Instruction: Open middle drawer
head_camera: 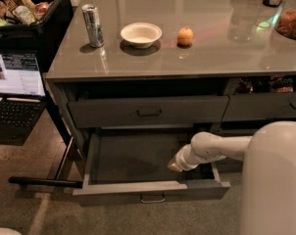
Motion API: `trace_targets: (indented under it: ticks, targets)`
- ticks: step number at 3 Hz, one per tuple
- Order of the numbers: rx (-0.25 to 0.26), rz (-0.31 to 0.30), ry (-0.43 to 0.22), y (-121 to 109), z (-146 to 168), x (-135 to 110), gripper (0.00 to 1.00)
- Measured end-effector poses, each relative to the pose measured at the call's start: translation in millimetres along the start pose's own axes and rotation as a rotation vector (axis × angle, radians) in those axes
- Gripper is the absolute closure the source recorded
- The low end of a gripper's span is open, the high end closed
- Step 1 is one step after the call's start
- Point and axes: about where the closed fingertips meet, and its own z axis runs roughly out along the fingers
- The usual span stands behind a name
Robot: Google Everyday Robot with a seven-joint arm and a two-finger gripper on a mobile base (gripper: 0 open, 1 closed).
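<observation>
The middle drawer (138, 160) is pulled far out below the counter and shows a plain grey inside. Its front (153, 189) faces me, with a small loop handle (153, 198) at the centre. My gripper (175, 166) is at the end of the white arm (211, 151), which reaches in from the right. It hangs over the right part of the drawer's inside, just behind the front. Above, another wide drawer (149, 112) with a loop handle is shut.
On the counter (187, 58) stand a can (92, 25), a white bowl (141, 34) and an orange (185, 35). A laptop (15, 82) and a black bin of snacks (20, 9) are at the left. Another drawer (265, 106), partly out of view, is at the right.
</observation>
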Motion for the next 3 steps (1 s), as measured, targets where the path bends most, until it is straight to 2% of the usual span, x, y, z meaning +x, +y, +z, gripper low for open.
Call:
trace_targets:
  ticks: [1,2,3]
  targets:
    - [-0.114,0.006,0.134,8,2,15,1.00]
    - [-0.247,0.021,0.274,28,-5,38,1.00]
    - [-0.315,0.025,0.314,45,-12,48,1.00]
